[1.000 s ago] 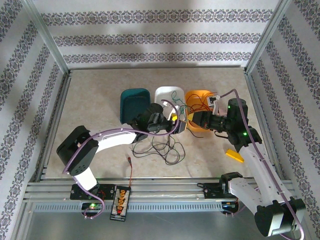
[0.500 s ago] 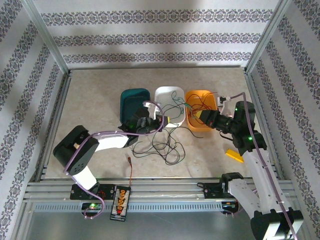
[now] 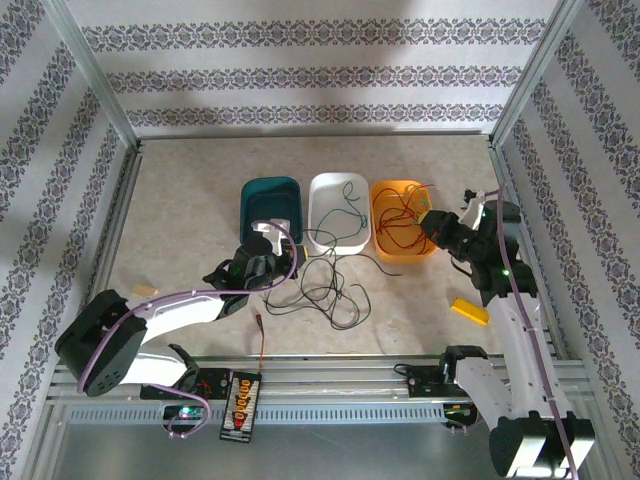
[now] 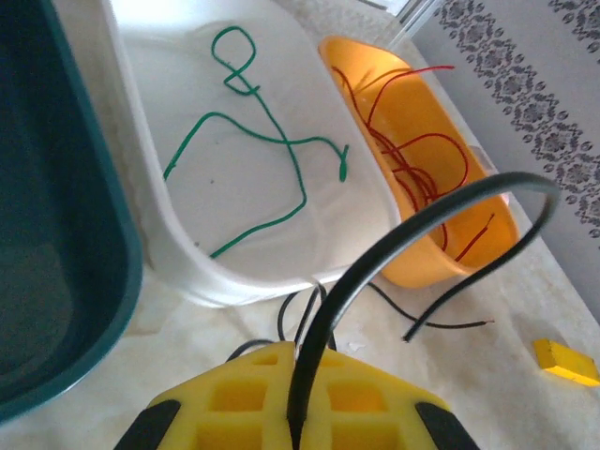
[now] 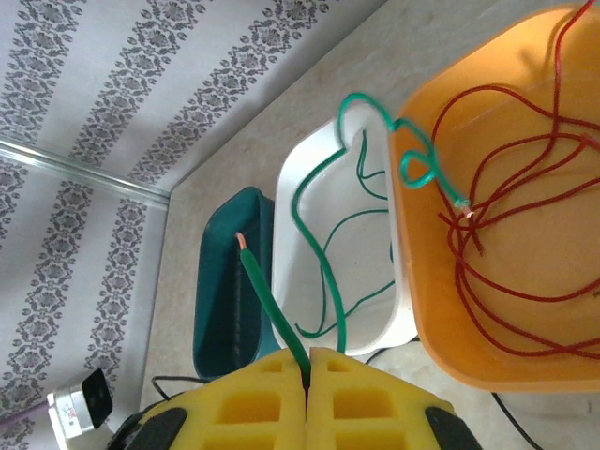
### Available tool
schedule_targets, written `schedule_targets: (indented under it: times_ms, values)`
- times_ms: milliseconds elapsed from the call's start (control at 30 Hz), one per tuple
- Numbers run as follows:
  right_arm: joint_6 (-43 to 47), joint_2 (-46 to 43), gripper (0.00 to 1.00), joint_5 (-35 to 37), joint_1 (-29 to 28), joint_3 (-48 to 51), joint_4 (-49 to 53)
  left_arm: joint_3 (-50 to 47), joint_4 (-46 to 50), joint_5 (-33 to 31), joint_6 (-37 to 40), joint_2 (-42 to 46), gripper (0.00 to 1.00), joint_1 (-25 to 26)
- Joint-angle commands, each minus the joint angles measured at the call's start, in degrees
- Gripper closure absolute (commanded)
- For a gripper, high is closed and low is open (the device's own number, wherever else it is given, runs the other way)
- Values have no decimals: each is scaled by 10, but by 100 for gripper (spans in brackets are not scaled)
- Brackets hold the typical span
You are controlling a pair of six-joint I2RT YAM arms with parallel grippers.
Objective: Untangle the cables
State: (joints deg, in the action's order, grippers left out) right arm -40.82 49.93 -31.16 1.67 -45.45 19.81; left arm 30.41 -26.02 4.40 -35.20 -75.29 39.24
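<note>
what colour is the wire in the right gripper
Green. The thin green wire in the right gripper shows best in the right wrist view.

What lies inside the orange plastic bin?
Several thin red wires lie tangled in the orange plastic bin; one end of a green wire curls over its rim. In the top view the right arm covers its right edge.

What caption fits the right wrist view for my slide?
Right gripper shut on a green cable; white bin and red cables in the orange bin ahead.

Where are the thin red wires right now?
Top view, right side: the thin red wires lie inside the orange plastic bin, rightmost of three, next to the white plastic bin.
</note>
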Motion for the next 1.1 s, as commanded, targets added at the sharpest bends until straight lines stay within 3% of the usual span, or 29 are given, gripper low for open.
schedule_targets:
  times_ms: [0,200,467,533,600,667,767,1067]
  values:
    - [2,40,100,15,-39,-22,-31,-13,24,-28,-3,25,100,-9]
    - [40,158,100,65,-157,-63,-73,-29,29,-73,-16,49,100,-9]
    - [107,360,100,94,-191,-172,-95,-22,46,-71,-15,53,100,-9]
    - [111,399,95,86,-192,-193,-95,-17,50,-69,-12,54,100,-9]
    - [110,422,81,73,-194,-204,-96,-8,61,-65,-6,56,100,-9]
    - [107,422,68,67,-196,-203,-100,6,76,-62,3,60,100,-9]
    - [105,395,60,88,-195,-179,-101,23,91,-58,13,68,100,-9]
    - [117,249,58,132,-187,-77,-81,138,146,11,44,71,100,-8]
